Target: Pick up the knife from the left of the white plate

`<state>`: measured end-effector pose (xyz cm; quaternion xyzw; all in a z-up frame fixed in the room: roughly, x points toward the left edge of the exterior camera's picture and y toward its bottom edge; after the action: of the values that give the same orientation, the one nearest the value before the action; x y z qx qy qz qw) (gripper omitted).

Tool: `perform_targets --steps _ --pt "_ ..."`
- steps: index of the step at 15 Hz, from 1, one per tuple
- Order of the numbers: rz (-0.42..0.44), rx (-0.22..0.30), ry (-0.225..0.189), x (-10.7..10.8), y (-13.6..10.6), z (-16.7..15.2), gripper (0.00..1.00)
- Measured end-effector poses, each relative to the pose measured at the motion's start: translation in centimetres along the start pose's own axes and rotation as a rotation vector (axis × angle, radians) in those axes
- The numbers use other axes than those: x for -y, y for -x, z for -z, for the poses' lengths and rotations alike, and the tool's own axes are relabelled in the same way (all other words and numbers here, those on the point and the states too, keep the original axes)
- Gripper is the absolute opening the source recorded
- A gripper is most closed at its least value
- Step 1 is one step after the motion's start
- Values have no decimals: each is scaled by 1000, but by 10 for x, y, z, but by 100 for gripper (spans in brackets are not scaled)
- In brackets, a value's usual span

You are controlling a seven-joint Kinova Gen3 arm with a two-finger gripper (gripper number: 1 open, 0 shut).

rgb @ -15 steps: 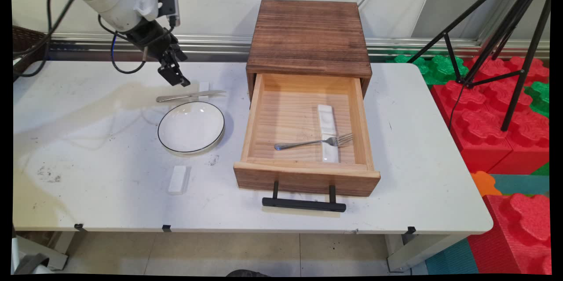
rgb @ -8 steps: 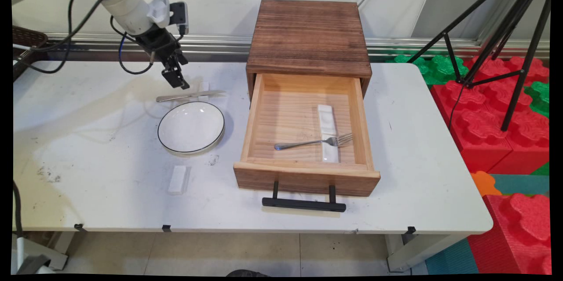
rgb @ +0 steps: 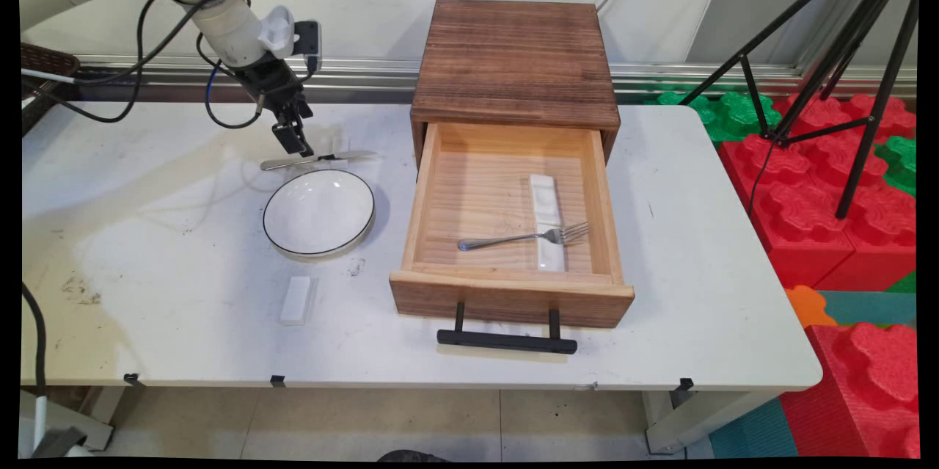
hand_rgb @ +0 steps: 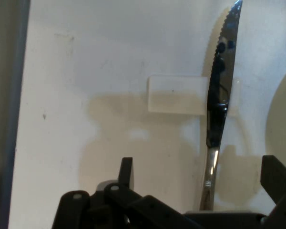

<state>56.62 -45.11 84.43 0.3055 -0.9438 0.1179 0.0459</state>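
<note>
Tabletop (rgb: 183,337): white, scuffed, carrying all items listed.

Small white block (rgb: 296,299): near edge, left of centre, lying flat, apart from the rest.

Drawer (rgb: 511,293): pale wood, pulled fully out of its cabinet, black bar handle (rgb: 506,340) facing the near edge. Inside, a fork (rgb: 522,237) lies crosswise with its tines on a long white rest (rgb: 546,213).

Plate (rgb: 319,213): white with a dark rim, left of the drawer.

Knife (rgb: 317,159): metal, serrated, just behind the plate; its blade lies across a second small white rest (hand_rgb: 176,94).

Claw (rgb: 296,143): black, fingers (hand_rgb: 125,172) spread apart, holding nothing, directly above the knife's handle end.

Cabinet (rgb: 513,62): dark wood, at the tabletop's far side, against the wall.
</note>
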Motion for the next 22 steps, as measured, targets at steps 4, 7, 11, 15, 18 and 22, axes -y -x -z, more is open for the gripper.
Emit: perform_targets --steps 4,7,11,15,18,22 --pt "5 13 14 3 -2 -11 100" --pt "7 16 20 5 -3 -19 100" --pt "7 18 29 7 -5 -27 100" --pt "5 21 39 8 -5 -33 100" --pt "7 19 45 7 -5 -35 100" --pt "14 10 58 5 -4 -37 0"
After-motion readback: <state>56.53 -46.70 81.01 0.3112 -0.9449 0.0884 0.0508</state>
